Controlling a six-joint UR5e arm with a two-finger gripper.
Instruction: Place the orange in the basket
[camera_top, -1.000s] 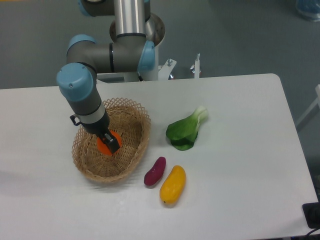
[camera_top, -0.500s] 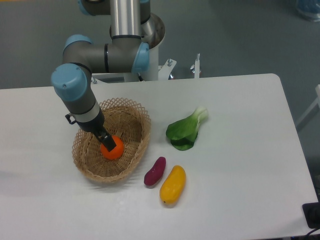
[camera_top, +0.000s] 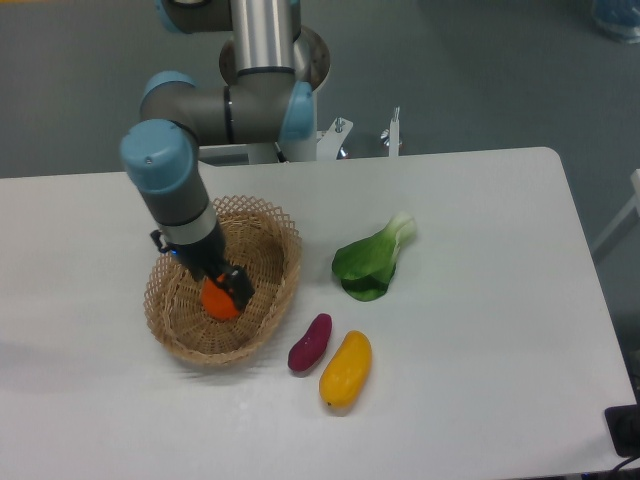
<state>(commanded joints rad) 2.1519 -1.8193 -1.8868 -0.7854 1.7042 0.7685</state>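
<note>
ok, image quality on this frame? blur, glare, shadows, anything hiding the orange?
Fixed camera: sharp, even lighting, no glare on the white table; shadows faint. The hand covers part of the orange inside the basket.

Bright, even overhead light; soft shadows, slightly soft focus.

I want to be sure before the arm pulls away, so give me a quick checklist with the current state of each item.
1. Orange inside the basket: ok.
2. Orange resting on the basket floor: cannot tell, the hand covers part of it.
3. Hand let go of the orange: ok, the fingers are open.
4. Basket flat on the table: ok.
5. Sweet potato, mango and leafy green outside the basket, away from the arm: ok.
</note>
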